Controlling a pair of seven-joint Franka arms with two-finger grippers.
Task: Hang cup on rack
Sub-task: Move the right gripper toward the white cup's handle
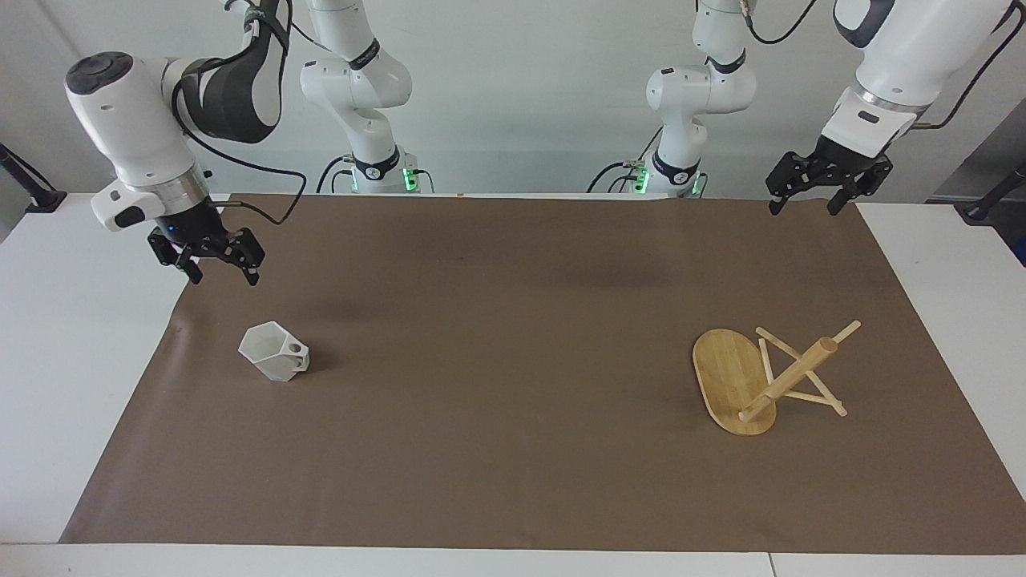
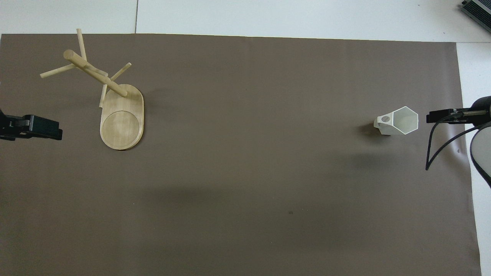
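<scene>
1. The cup [image 1: 274, 361], white, faceted, with a hexagonal rim and a blocky handle pierced by a round hole, stands upright at the facing view's left on the mat [image 1: 513, 385].
2. The rack [image 1: 765, 377], pale bamboo, stands at that view's right: oval base, thick post, thin crossing pegs.
3. The right gripper [image 1: 223, 274] hangs over the mat's upper-left edge, fingers spread, empty.
4. The left gripper [image 1: 805, 207] waits at upper right, parted, empty.
5. The mat is smooth and brown.

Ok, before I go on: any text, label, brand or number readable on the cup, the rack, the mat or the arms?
None can be read.
White faceted cup: plain, no print.
Bamboo mug rack: bare wood, no mark.
Brown mat: blank.
Right end effector and left end effector, both over the mat's edge: no legible lettering; any markings on the arms are too small to read.
</scene>
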